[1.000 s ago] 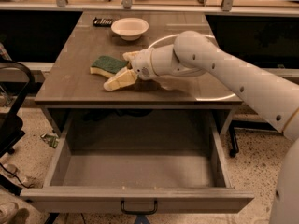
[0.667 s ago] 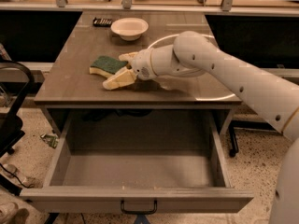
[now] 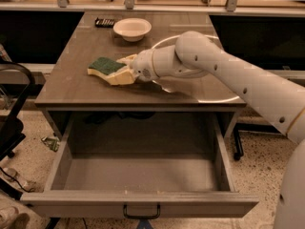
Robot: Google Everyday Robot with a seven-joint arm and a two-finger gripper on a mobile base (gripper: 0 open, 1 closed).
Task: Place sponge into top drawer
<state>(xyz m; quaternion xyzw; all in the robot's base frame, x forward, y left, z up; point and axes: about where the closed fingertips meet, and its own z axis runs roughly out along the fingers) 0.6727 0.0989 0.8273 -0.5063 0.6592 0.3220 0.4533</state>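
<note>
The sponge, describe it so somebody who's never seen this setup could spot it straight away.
On the grey table above the open drawer, look left of centre, where the robot's claw ends. The sponge lies flat right at the claw. Unlike the round white bowl farther back, it is pale yellow with a dark green top.

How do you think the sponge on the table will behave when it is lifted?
Probably light and squashy: the sponge shows a pale foam body under a green scouring top. It lies flat, so it should not roll. The gripper sits at one end of it.
</note>
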